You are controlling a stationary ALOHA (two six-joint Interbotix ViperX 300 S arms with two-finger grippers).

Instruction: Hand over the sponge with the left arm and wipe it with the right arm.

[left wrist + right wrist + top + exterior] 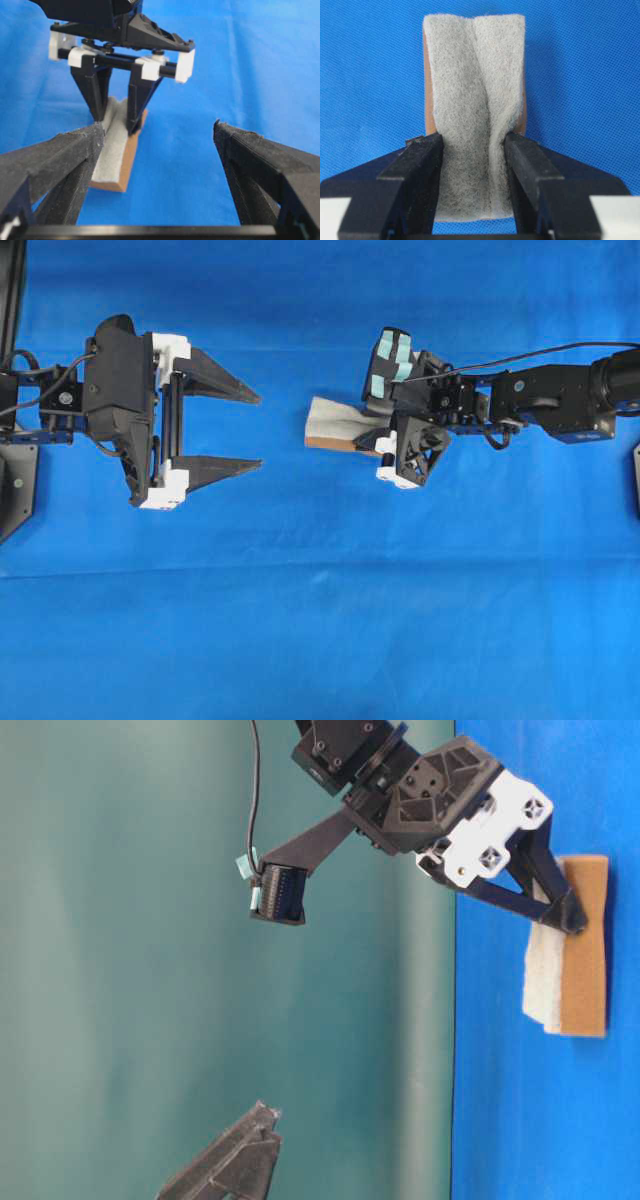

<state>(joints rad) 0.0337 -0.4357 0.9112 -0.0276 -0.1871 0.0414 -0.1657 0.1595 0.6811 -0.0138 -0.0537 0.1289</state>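
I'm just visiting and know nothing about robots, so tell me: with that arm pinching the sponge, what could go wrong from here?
1. The right gripper squeezes the sponge only near one end, and the pad is already creased; the long free part could flop or twist out during wiping.
2. The sponge looks pressed against the blue cloth; dragging it might bunch the cloth rather than wipe.
3. The left gripper hangs open close by, facing the sponge; a wide stroke toward it could bump its fingers.

You are looking straight down on the blue worktop overhead. The table-level camera is sitting low and showing it turned sideways. The left wrist camera is facing the sponge from a distance; the right one is viewing it close, between its pincer's fingers.
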